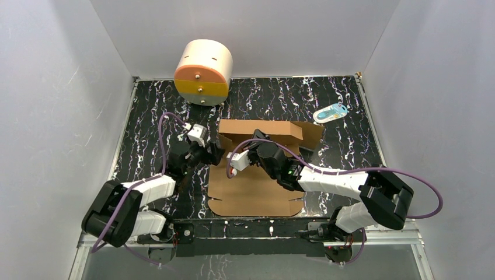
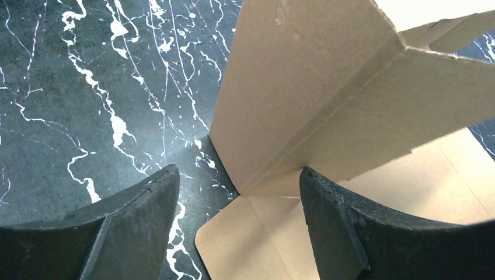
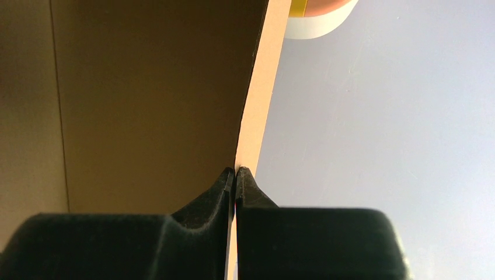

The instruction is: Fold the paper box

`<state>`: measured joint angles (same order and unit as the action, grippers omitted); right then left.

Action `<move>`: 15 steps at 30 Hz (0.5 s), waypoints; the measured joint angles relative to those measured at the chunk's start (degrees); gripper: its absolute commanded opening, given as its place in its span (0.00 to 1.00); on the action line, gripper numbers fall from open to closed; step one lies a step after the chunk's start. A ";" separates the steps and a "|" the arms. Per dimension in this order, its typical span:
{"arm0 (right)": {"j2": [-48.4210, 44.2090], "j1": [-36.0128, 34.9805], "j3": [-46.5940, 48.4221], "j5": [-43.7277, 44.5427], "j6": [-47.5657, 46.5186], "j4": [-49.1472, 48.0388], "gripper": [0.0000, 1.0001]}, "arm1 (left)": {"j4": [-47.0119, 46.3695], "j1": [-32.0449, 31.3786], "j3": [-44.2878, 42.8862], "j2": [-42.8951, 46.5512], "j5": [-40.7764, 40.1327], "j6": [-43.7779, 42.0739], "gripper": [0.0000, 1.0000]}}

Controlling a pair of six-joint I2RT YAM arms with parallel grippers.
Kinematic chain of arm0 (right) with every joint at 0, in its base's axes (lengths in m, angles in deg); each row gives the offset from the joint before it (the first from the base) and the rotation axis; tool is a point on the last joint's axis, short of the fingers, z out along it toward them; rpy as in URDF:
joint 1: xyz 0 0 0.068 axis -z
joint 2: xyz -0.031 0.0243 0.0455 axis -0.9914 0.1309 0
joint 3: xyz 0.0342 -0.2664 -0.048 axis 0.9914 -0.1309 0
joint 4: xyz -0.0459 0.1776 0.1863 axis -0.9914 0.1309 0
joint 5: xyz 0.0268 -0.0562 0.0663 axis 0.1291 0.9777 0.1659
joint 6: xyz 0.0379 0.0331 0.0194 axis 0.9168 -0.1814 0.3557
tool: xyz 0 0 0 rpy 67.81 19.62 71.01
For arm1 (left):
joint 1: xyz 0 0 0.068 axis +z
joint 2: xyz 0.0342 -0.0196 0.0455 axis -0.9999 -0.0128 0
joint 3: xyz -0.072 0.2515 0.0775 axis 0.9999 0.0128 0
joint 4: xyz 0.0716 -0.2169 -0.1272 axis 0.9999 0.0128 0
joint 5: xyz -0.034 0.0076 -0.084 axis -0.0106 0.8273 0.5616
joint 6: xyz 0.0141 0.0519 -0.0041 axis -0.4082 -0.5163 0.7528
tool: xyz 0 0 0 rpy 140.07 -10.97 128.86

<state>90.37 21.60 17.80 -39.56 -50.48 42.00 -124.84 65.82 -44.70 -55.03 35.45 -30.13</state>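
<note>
The paper box (image 1: 257, 195) is a brown cardboard sheet lying flat in the middle of the black marble table, with its far walls folded up. My left gripper (image 1: 213, 153) is at the box's left side. In the left wrist view the left gripper (image 2: 239, 171) is open, its fingers straddling the corner where a raised wall (image 2: 303, 76) meets the flat flap. My right gripper (image 1: 254, 143) reaches in over the sheet. In the right wrist view the right gripper (image 3: 235, 170) is shut on the thin edge of an upright cardboard panel (image 3: 146, 87).
A round cream drum with orange and yellow drawers (image 1: 202, 71) stands at the far left of the table and shows at the top of the right wrist view (image 3: 318, 17). A small blue and white item (image 1: 331, 113) lies far right. White walls enclose the table.
</note>
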 measured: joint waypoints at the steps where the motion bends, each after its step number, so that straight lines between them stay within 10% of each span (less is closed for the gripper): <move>1: 0.00 0.00 0.13 -0.09 0.20 0.11 0.11 | -0.92 0.00 0.00 -0.52 0.00 0.15 0.72; 15: 0.09 0.04 2.54 -2.51 2.45 3.96 0.10 | -12.63 -0.42 -0.68 -8.04 -0.33 2.51 0.61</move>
<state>90.46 21.64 20.33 -42.07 -48.03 45.96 -137.48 65.41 -45.38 -63.07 35.12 -27.61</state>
